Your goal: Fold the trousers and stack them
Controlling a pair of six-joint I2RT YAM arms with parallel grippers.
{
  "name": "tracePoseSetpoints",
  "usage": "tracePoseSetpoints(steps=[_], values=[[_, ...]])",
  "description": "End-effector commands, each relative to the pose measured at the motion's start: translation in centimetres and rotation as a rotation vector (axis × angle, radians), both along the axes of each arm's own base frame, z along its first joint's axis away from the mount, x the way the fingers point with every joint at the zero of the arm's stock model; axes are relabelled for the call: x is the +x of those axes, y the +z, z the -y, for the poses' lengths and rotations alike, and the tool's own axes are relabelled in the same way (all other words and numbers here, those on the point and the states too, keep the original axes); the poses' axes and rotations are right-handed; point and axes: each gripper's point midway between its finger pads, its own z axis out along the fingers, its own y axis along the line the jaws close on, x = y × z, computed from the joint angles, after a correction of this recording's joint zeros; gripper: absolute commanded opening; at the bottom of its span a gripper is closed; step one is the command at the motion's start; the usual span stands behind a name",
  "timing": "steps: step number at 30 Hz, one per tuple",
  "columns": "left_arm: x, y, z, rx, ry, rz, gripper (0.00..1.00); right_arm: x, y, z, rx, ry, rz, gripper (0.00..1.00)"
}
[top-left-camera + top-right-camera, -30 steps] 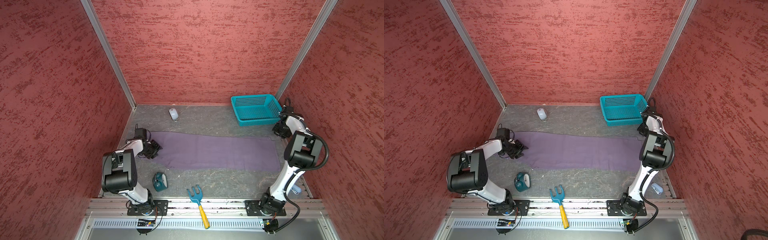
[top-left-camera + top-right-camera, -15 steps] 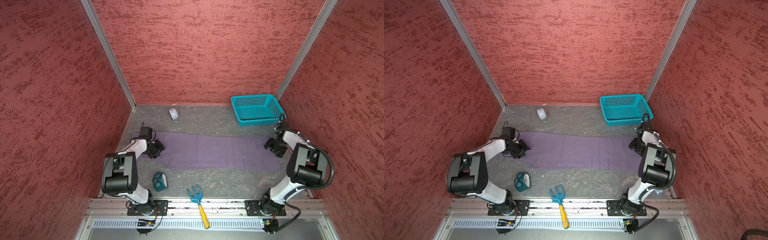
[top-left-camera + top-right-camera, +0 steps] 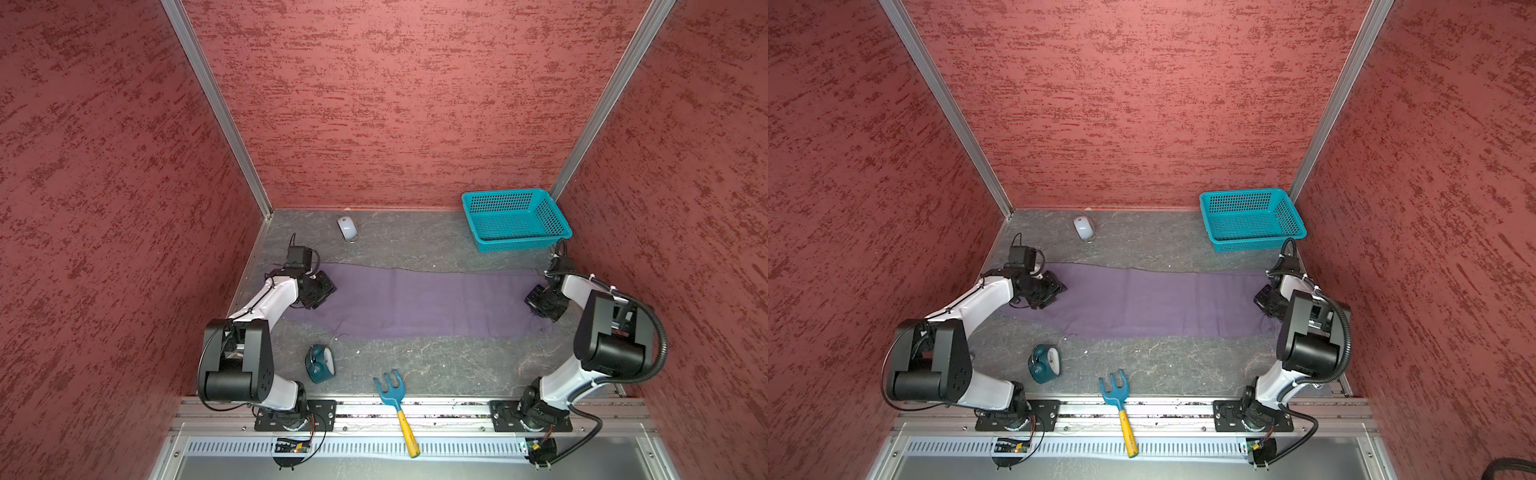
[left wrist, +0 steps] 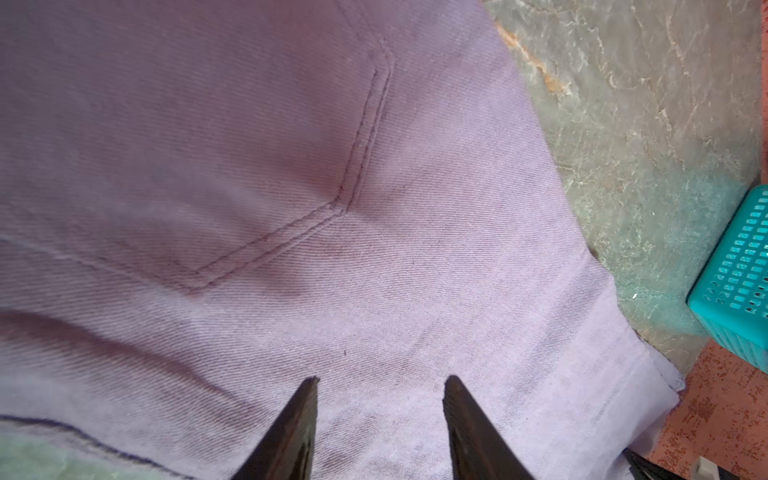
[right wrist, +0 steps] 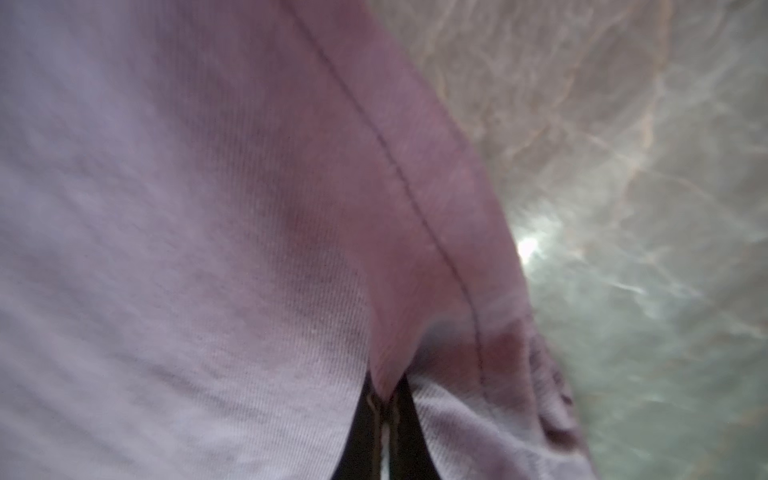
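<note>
The purple-grey trousers lie flat in a long band across the middle of the table. My left gripper hovers over their left end. In the left wrist view it is open, fingers apart above the cloth near a stitched pocket seam, with nothing between them. My right gripper is at the right end. In the right wrist view it is shut on a raised pinch of the cloth beside the hem seam.
A teal basket stands at the back right, close to the right arm. A white mouse lies at the back. A teal alarm clock and a blue rake with a yellow handle lie near the front edge. Red walls enclose three sides.
The right gripper came forward from beside the basket onto the trousers' right end and closed on the cloth. The left gripper shifted slightly further over the left end.
</note>
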Motion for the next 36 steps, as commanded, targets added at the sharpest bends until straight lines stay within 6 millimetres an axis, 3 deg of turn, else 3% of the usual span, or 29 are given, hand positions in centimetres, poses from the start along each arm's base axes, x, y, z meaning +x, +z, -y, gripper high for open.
tracePoseSetpoints(steps=[1,7,9,12,20,25,31,36], values=[[-0.5,0.5,0.0,0.005,0.005,0.004,0.51,0.7,-0.7,-0.8,0.038,0.008,0.028,0.00],[-0.2,1.2,0.8,0.018,-0.021,0.022,0.52,2.5,7.8,2.1,-0.161,0.019,0.140,0.00],[0.0,1.2,1.1,0.011,-0.023,0.025,0.52,2.9,10.1,1.7,-0.213,0.048,0.171,0.00],[0.2,1.2,1.5,0.000,-0.028,0.030,0.52,4.0,12.2,-0.9,-0.276,0.146,0.202,0.00],[0.3,2.2,1.5,0.008,-0.038,0.046,0.52,6.6,14.7,-11.1,-0.390,0.420,0.279,0.00],[0.2,2.3,1.2,-0.003,-0.031,0.045,0.52,7.4,16.1,-20.4,-0.377,0.632,0.381,0.00],[-0.1,2.2,0.7,-0.012,-0.023,0.037,0.52,6.6,17.2,-30.8,-0.327,0.850,0.493,0.00],[-0.5,2.3,-0.1,-0.009,-0.004,0.044,0.52,4.8,15.7,-37.1,-0.294,0.990,0.489,0.00]])
